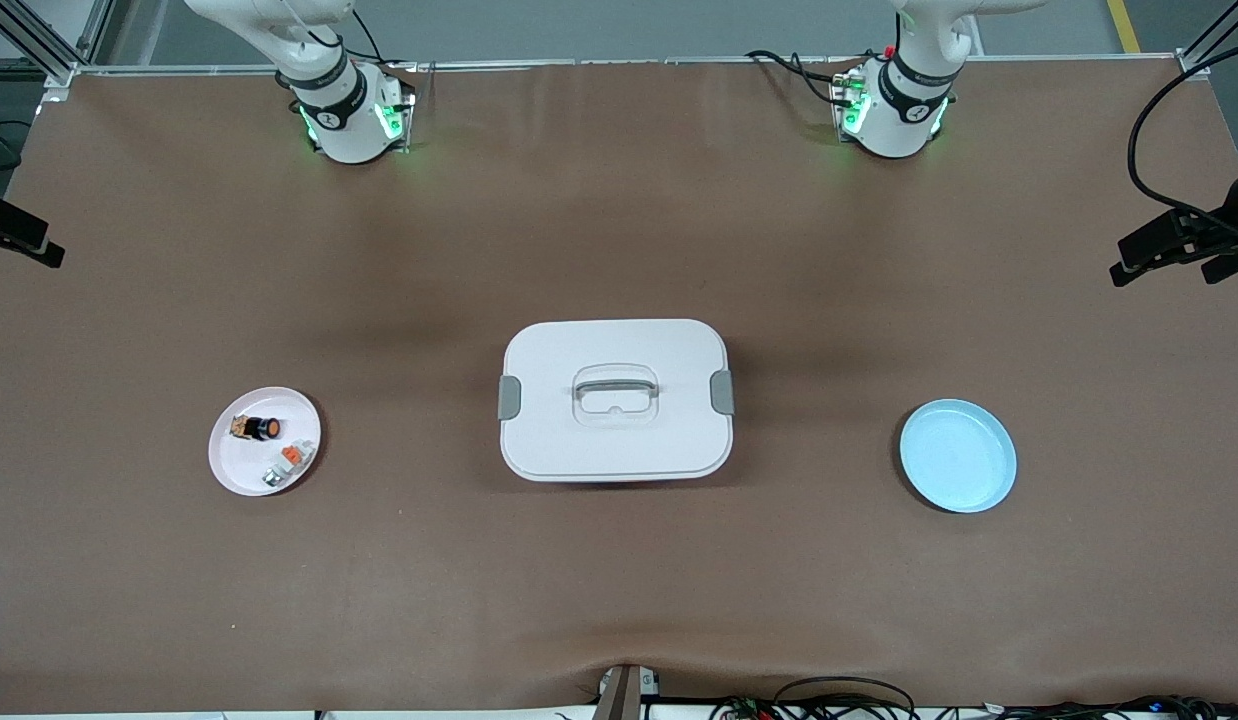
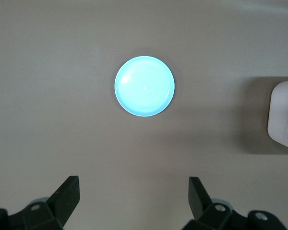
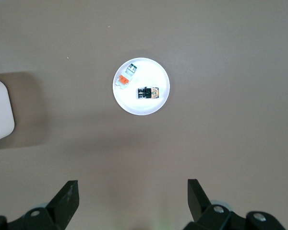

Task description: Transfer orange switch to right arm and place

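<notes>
The orange switch (image 1: 259,428) (image 3: 149,92) lies on its side on a small pale pink plate (image 1: 241,468) (image 3: 141,106) toward the right arm's end of the table. My right gripper (image 3: 133,187) hangs open and empty high above that plate. A light blue plate (image 1: 957,456) (image 2: 144,86) sits bare toward the left arm's end. High over the table by it, my left gripper (image 2: 134,184) is open with nothing between its fingers. Both grippers show in the front view, as do the arms' bases.
A white-grey block with an orange tab (image 1: 289,460) (image 3: 125,76) shares the pink plate with the switch. A white lidded box (image 1: 579,450) (image 2: 283,115) (image 3: 0,110) with grey latches stands mid-table between the plates. My black grippers (image 1: 19,240) (image 1: 1179,245) jut in at both table ends.
</notes>
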Controlling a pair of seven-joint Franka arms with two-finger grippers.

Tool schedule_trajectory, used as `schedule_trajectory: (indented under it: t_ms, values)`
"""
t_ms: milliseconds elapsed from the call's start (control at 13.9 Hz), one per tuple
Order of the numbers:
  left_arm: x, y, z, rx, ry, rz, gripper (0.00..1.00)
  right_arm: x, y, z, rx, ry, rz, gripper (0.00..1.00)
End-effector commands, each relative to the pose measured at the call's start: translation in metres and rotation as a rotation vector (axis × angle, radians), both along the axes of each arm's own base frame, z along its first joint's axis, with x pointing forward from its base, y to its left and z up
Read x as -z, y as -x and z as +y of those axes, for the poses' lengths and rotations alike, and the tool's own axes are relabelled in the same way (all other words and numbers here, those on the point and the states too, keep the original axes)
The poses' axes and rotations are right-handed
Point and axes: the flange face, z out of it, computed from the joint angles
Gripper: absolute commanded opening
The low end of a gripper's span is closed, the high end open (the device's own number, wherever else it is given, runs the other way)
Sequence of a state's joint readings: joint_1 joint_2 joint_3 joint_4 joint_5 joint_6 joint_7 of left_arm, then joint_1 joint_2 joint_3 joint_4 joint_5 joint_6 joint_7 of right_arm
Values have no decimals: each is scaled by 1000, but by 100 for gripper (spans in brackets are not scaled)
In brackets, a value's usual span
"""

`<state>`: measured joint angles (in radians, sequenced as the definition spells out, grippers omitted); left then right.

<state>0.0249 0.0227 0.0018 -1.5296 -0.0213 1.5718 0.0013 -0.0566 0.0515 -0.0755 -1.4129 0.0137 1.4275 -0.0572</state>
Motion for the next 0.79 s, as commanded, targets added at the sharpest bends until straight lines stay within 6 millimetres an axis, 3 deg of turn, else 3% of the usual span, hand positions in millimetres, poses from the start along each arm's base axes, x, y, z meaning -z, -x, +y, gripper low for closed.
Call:
schedule_trajectory:
  t_ms: [0,718]
  values:
    - [-2,1,0,-13,-7,6,100,-6,6,2,25,0,-12,100]
    - [-2,1,0,-13,-7,8,100,-7,5,2,54,-1,-23,100]
